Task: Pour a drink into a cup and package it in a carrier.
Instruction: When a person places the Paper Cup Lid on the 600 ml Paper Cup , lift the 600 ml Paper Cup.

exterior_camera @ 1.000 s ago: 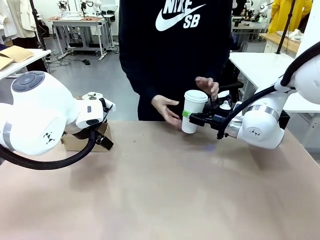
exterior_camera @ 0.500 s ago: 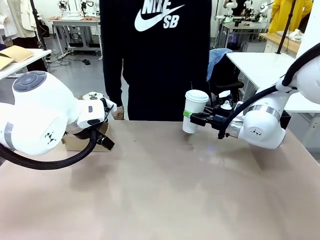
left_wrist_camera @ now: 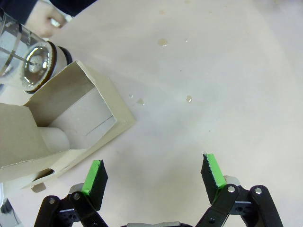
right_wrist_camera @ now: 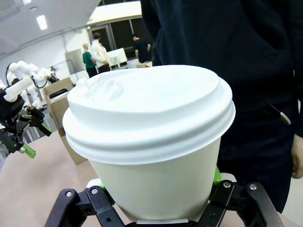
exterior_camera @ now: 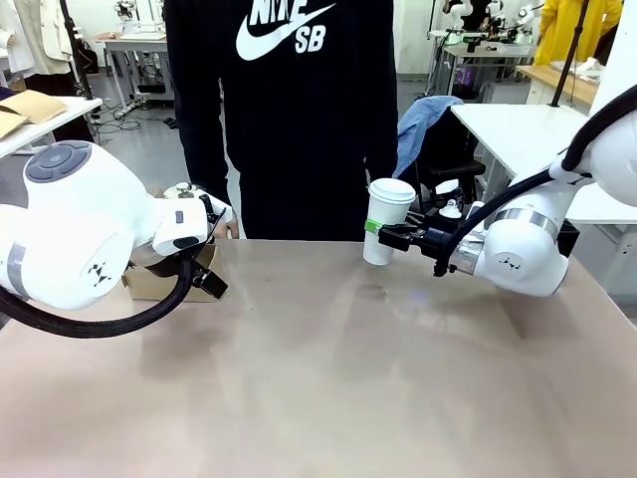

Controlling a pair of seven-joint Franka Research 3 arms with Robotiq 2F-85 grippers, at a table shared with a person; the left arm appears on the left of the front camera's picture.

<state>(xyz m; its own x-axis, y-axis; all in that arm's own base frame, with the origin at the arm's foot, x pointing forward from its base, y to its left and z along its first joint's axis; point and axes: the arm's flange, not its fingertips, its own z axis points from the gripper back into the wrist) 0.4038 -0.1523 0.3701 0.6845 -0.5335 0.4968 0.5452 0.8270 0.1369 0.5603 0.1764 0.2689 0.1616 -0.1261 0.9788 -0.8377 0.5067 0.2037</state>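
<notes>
Bench: middle and near half bare, with open passage between the arms. Left far side: carrier, glass pitcher just beyond it, left claw spread wide over bare surface beside them. Right far side: right claw clamped on the lidded cup. Far edge: person standing close.

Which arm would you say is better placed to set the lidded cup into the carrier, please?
Probably the right arm: the right pincer is shut on the lidded cup. The left pincer hangs open and empty beside the carrier.
</notes>
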